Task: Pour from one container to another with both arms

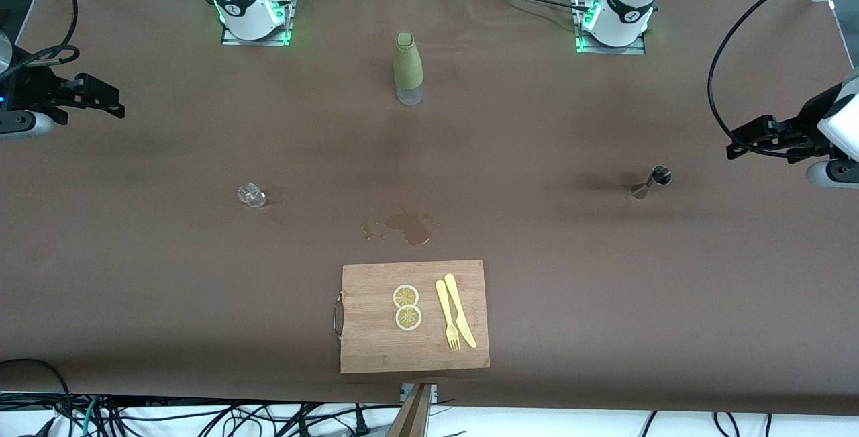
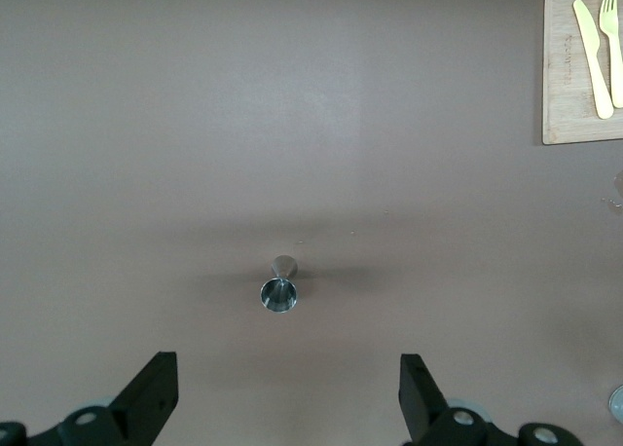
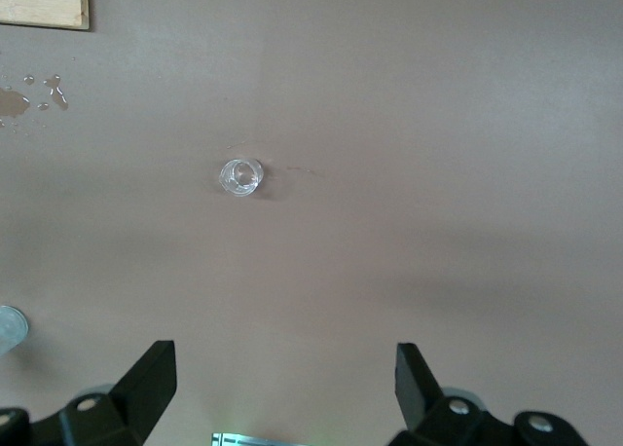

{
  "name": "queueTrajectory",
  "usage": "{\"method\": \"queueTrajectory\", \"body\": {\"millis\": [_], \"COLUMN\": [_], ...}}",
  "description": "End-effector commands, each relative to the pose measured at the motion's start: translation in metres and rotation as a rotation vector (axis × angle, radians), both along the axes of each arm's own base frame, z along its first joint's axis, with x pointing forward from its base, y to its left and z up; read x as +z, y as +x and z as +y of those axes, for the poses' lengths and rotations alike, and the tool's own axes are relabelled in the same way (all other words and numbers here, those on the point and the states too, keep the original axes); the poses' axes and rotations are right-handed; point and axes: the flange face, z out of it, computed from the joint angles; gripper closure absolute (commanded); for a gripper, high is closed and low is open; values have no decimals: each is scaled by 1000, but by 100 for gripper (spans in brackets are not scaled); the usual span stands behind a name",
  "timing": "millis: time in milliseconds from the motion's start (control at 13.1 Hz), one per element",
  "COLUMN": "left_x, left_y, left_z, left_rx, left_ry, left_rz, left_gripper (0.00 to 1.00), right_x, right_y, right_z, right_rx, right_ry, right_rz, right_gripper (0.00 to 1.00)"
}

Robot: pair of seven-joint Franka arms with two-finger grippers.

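A small clear glass (image 1: pixel 251 195) (image 3: pixel 240 176) stands on the brown table toward the right arm's end. Toward the left arm's end stands a metal jigger (image 1: pixel 654 178) (image 2: pixel 279 288). A green-sleeved bottle (image 1: pixel 409 68) is upright between the two arm bases. My right gripper (image 1: pixel 114 105) (image 3: pixel 282 388) hangs open and empty over the table's margin at its own end, apart from the glass. My left gripper (image 1: pixel 733 143) (image 2: pixel 289 392) hangs open and empty over the margin at its own end, apart from the jigger.
A wooden cutting board (image 1: pixel 376 343) (image 2: pixel 569 105) lies near the front edge with two lemon slices (image 1: pixel 407 307), a yellow fork (image 1: pixel 446 316) and a yellow knife (image 1: pixel 460 309). A wet spill (image 1: pixel 406 225) (image 3: pixel 29 91) lies between board and bottle. Cables loop over both table ends.
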Motion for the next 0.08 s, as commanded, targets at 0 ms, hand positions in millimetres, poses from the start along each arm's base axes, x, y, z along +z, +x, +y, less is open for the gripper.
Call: {"method": "queueTrajectory", "body": {"millis": [0], "left_x": [8], "left_y": [2], "left_z": [-4], "left_rx": [8], "left_ry": [44], "left_rz": [-4], "left_gripper": [0], "right_x": [3], "right_y": [-6], "right_z": [1], "right_rx": [-11], "right_ry": [17], "right_rz": [-6], "right_gripper": [0]}}
